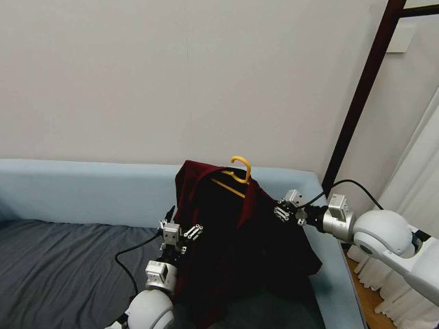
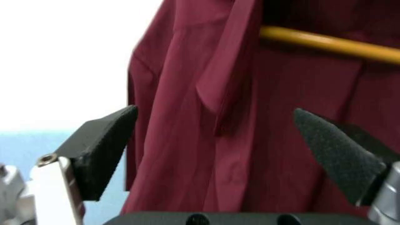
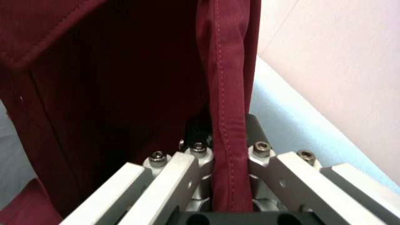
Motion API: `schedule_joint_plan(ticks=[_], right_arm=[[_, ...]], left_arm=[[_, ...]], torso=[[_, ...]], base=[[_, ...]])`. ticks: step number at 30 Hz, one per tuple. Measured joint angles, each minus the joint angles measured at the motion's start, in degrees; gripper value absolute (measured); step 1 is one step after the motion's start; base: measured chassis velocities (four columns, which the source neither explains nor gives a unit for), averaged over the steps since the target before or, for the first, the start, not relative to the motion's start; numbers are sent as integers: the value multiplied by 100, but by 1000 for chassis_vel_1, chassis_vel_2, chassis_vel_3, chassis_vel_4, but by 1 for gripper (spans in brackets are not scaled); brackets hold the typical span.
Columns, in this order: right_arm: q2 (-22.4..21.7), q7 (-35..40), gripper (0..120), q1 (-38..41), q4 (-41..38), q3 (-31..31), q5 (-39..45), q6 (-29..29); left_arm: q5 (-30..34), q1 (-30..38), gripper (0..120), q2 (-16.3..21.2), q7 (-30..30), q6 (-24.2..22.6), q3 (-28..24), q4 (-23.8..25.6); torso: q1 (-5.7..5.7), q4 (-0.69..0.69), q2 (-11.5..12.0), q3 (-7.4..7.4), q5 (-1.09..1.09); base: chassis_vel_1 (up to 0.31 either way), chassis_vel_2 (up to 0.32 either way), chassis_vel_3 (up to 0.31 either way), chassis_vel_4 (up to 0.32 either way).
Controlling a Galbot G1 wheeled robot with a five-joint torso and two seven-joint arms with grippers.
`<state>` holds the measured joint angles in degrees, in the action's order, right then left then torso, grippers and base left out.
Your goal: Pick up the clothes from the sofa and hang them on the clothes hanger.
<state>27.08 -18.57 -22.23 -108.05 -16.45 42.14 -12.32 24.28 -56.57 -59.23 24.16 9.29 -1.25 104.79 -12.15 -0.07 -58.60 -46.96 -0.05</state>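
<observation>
A dark red garment hangs over the sofa with a yellow hanger inside its collar, the hook sticking out on top. My right gripper is at the garment's right shoulder. The right wrist view shows that gripper shut on a stitched edge of the garment. My left gripper is open at the garment's left side. In the left wrist view its black pads stand wide apart with the red cloth just beyond them and the hanger bar above.
The light blue sofa back runs behind the garment, and the dark grey seat lies to the left. A dark wooden post leans up at the right, next to a white curtain. A blank wall is behind.
</observation>
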Motion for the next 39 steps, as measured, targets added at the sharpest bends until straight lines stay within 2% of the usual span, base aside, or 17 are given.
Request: schedule_joint_plan(ticks=[3,6,9,10,13,14,18,19,23,24,31,37,39], right_arm=[[1,-12,1,-9,-11,-2,-6,12],[-8,-35,1,-18,-20,-2,-8,24],[-13,-60,1,-20,-19,-2,-11,47],[-13,-60,1,-20,-19,-2,-11,47],[-3,-67,1,-23,0,-2,-21,59],[-3,-67,1,-23,0,-2,-21,59],[13,-79,1,-25,22,-2,-26,73],[13,-79,1,-25,22,-2,-26,73],[24,-85,1,-28,45,-3,-30,88],[24,-85,1,-28,45,-3,-30,88],[27,-107,1,-34,96,-13,-48,123],[32,-114,1,-44,116,-14,-57,145],[44,-89,1,-57,132,-14,-95,146]], left_arm=[[144,123,99,-67,-188,109,5,-203],[241,174,91,-102,-275,152,-17,-238],[312,219,77,-131,-365,240,-20,-290],[312,219,77,-131,-365,240,-20,-290],[414,239,64,-130,-460,339,22,-347],[414,239,64,-130,-460,339,22,-347],[484,305,45,-105,-520,396,54,-463],[484,305,45,-105,-520,396,54,-463],[519,405,26,-146,-546,442,55,-582],[519,405,26,-146,-546,442,55,-582],[538,409,0,-79,-558,509,76,-526],[583,460,0,83,-562,524,243,-348],[577,603,0,250,-625,527,377,-289]], torso=[[0,0,0,0,-1],[0,0,0,0,0],[0,-1,0,0,0],[0,-1,0,0,0],[0,0,0,0,0],[0,0,0,0,0],[0,0,0,0,0],[0,0,0,0,0],[0,0,0,0,0],[0,0,0,0,0],[0,0,0,0,0],[0,0,0,0,0],[1,0,0,0,0]], base=[[0,0,0,0],[0,0,0,0],[0,0,0,0],[0,0,0,0],[0,0,0,0],[0,0,0,0],[0,0,0,0],[0,0,0,0],[0,0,0,0],[0,0,0,0],[0,0,0,0],[0,0,0,0],[0,0,0,0]])
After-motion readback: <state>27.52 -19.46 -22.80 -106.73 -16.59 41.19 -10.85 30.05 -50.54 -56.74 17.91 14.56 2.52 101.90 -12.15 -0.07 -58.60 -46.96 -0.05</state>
